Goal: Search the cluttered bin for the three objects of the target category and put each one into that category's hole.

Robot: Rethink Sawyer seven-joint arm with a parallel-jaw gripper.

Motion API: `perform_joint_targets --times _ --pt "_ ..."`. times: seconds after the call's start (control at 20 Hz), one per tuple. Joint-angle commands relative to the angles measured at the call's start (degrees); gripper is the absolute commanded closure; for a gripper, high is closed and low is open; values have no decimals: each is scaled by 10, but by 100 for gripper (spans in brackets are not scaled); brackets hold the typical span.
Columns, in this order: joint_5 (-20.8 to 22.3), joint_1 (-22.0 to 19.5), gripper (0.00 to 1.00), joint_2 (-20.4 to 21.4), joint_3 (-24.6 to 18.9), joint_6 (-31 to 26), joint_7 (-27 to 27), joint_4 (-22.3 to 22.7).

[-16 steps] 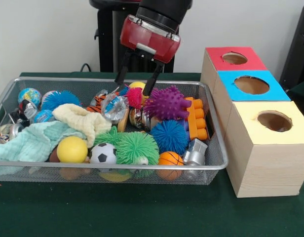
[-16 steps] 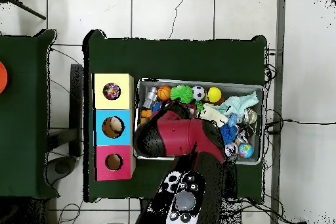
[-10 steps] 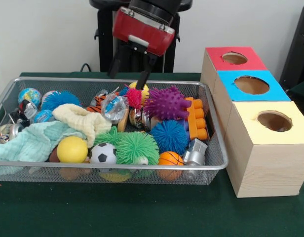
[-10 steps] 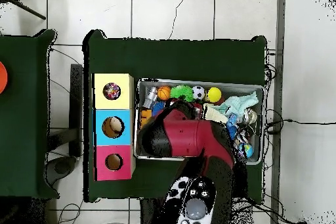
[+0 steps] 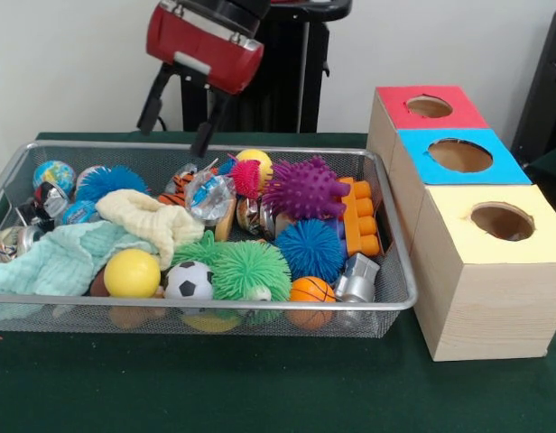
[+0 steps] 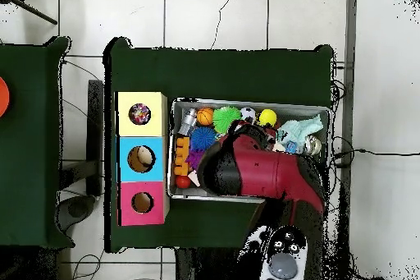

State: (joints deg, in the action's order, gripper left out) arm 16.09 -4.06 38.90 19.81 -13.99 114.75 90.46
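Observation:
The wire-mesh bin (image 5: 197,305) is full of toys. A pale yellow cloth (image 5: 152,218) and a mint green cloth (image 5: 57,260) lie in its left part; the green one also shows in the overhead view (image 6: 299,131). No white printed cloth shows in the bin. My gripper (image 5: 171,140) hangs open and empty above the bin's far rim, left of centre. The yellow-panelled box's hole (image 5: 502,221) is at the right; from overhead something multi-coloured shows inside the hole (image 6: 139,114). In the overhead view the red arm (image 6: 254,174) hides the gripper.
The blue-panelled box (image 5: 460,155) and red-panelled box (image 5: 429,106) stand behind the yellow one. The bin holds spiky balls: purple (image 5: 303,189), blue (image 5: 310,248), green (image 5: 251,269); a yellow ball (image 5: 132,272), a small football (image 5: 189,281), orange bricks (image 5: 361,216).
My gripper has moved above the bin to the picture's left in the front view, still open and empty. The bin's contents have not moved.

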Motion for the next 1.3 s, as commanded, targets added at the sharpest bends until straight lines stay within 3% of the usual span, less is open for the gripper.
perform_joint_targets --times 0.05,0.4,0.85,1.3 --pt "-6 -23 0 -39 -62 -47 28 -1" --pt "-1 -48 0 -81 -81 16 43 -1" --pt "-9 -55 0 -127 -69 59 75 -1" --pt "-6 -89 0 -131 -95 66 56 1"
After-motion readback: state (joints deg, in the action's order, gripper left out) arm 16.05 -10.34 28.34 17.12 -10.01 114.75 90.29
